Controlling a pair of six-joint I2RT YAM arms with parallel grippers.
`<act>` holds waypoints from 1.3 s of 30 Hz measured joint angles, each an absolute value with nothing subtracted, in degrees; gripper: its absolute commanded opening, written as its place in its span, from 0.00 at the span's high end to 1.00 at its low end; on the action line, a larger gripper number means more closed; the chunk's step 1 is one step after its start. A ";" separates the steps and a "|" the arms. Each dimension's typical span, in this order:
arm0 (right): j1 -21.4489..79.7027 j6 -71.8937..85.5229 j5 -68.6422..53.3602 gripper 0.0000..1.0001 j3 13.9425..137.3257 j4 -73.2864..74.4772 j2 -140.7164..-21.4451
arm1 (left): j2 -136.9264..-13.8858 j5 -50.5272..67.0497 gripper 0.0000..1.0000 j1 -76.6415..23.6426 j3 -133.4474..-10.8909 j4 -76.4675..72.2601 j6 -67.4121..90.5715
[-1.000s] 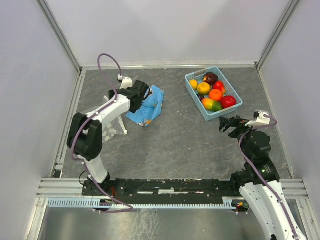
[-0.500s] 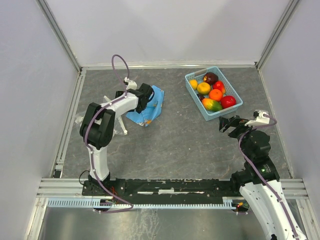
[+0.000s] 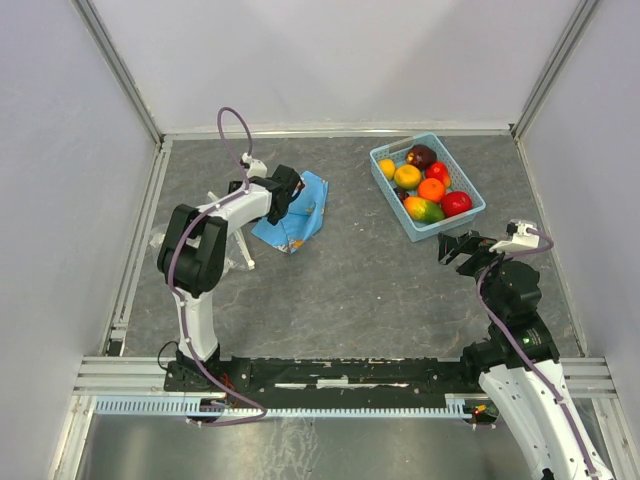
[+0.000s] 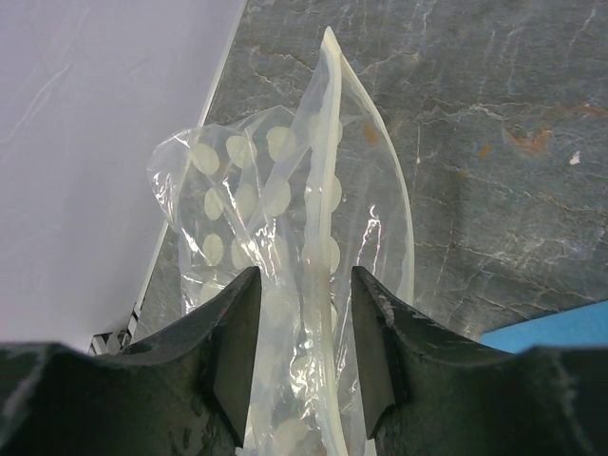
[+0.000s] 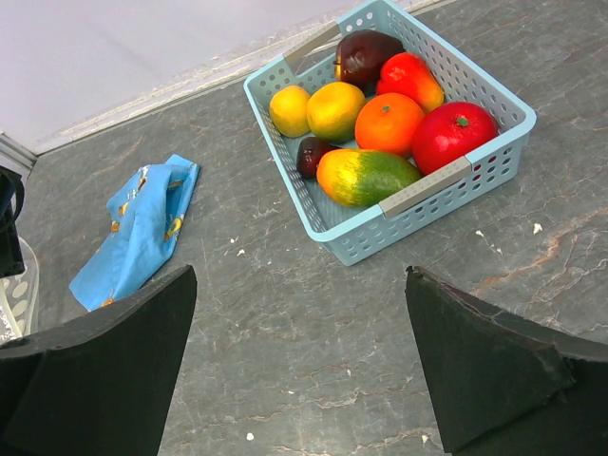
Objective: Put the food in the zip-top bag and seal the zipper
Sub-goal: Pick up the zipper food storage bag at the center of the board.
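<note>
Zip-top bag (image 4: 285, 237) is found crumpled on the table (image 5: 313, 361), well apart from the basket (image 5: 427, 214), beyond the blue cloth (image 5: 138, 233) on the basket's left side. It is straddled by the left gripper (image 4: 304, 280). The jaws are set narrow, one finger on each side of the dotted film, with a gap left between them and no pinch seen on the loose plastic. The zipper (image 4: 332, 85) edge is run between the fingers, so it is judged the intended grab point.

Food (image 5: 389, 123) is all held in the basket and none is seen in the bag. The right gripper (image 5: 299, 275) is parked near the basket on its near side, jaws wide and empty. It is presumably staged for a first pick once the bag is secured.

Step judged: bag grab, with the task barely started. Risk: only one ply of the floppy film may be caught, or it may slip.
</note>
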State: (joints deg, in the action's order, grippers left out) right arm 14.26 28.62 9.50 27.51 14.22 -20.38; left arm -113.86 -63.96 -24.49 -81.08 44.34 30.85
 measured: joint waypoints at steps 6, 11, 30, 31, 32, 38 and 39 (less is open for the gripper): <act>14.26 28.62 9.34 0.01 27.51 14.22 -20.38 | -114.28 -63.96 0.60 -23.70 -81.06 44.29 30.85; 14.26 28.62 9.32 0.01 27.51 14.22 -20.38 | -114.78 -63.92 0.67 -23.42 -80.73 44.07 30.83; 14.26 28.64 7.16 0.01 27.51 14.24 -23.40 | -107.37 -59.81 0.97 -23.11 -75.29 42.57 30.11; 14.26 28.64 6.52 0.01 27.57 14.31 -23.94 | -105.36 -59.33 0.97 -23.18 -74.83 42.57 29.76; 14.26 28.64 6.07 0.01 27.73 14.41 -24.60 | -103.59 -58.89 0.97 -23.29 -74.59 42.59 29.50; 14.26 28.71 4.40 0.01 30.85 16.49 -28.69 | -91.74 -54.70 0.97 -24.86 -74.52 42.89 27.16; 14.26 28.71 4.08 0.01 31.57 16.73 -29.43 | -90.30 -53.82 0.97 -25.02 -74.52 43.20 26.92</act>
State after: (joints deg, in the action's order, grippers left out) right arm 14.26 28.71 4.08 31.57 16.73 -29.43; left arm -90.30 -53.82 -25.02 -74.52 43.20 26.92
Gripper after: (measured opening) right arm 0.990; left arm 0.043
